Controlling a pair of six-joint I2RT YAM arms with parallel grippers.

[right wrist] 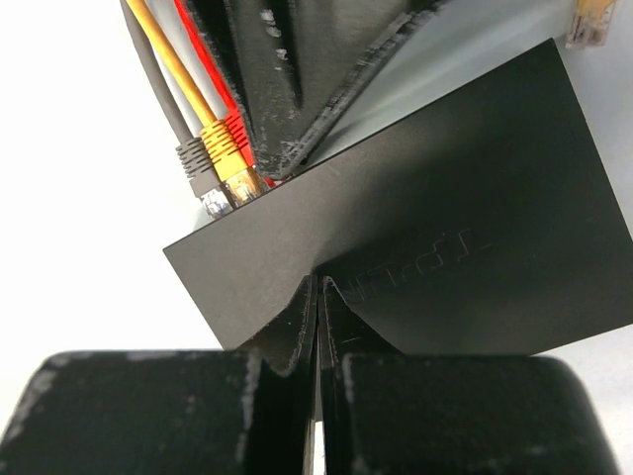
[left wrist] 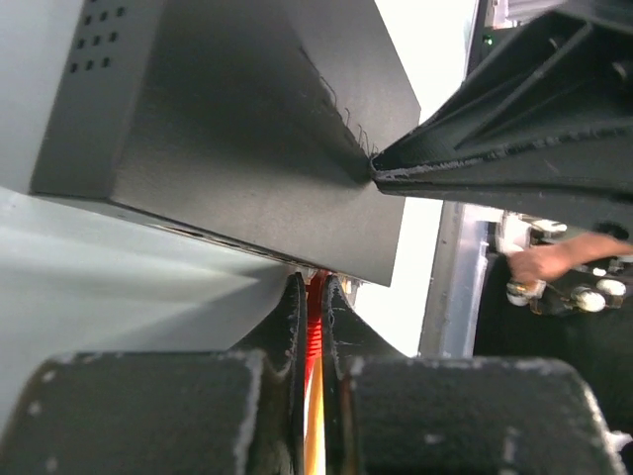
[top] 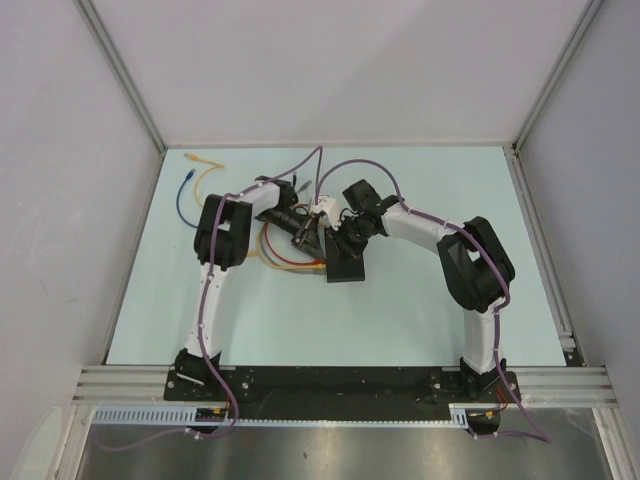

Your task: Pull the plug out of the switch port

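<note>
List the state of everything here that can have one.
Left gripper, jaws shut on red cable.
Right gripper, jaws shut, tips pressing on switch.
Switch, tipped up on one edge.
Red plug, at switch's port edge, seating hidden.
Yellow plug, same.
Grey plug, same.
Blue cable, loose, away from switch.

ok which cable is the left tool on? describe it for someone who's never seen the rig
On the pale table, find the black switch between the two arms. Cables plug into one edge of it in a row. It's the red cable, pinched in the left tool, beside the yellow cable, with the grey cable beyond.
</note>
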